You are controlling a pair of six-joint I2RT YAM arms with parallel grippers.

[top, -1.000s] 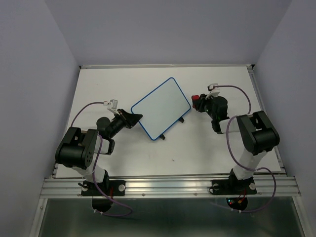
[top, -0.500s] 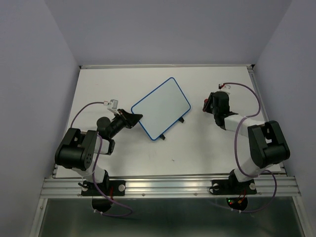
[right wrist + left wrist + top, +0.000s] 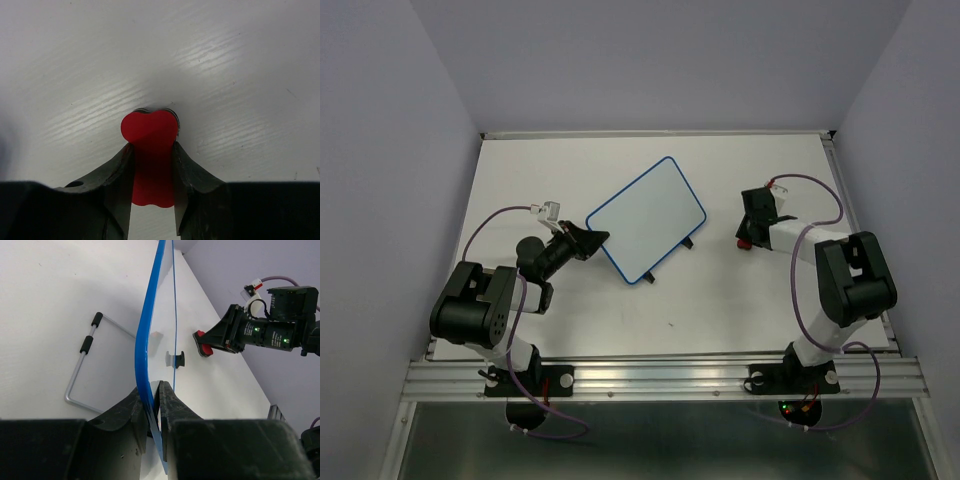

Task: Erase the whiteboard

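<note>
The whiteboard (image 3: 646, 220), white with a thin blue rim, is tilted up off the table at mid-centre; no marks show on its face. My left gripper (image 3: 595, 238) is shut on its near left edge; in the left wrist view the blue rim (image 3: 145, 330) runs between the fingers of that gripper (image 3: 156, 390). My right gripper (image 3: 748, 238) is to the right of the board and apart from it, shut on a red eraser (image 3: 745, 243). In the right wrist view the eraser (image 3: 150, 135) sits between the fingers of that gripper (image 3: 152, 146), its front end touching the tabletop.
A bent wire stand with black sleeves (image 3: 82, 365) lies on the table under the board. The board's black feet (image 3: 690, 243) hang at its near edge. A metal rail (image 3: 660, 375) runs along the table's near edge, and grey walls close in the other sides.
My right gripper has moved away from the board's right corner and come down to the table with the red eraser. The left gripper and the board have not moved.
</note>
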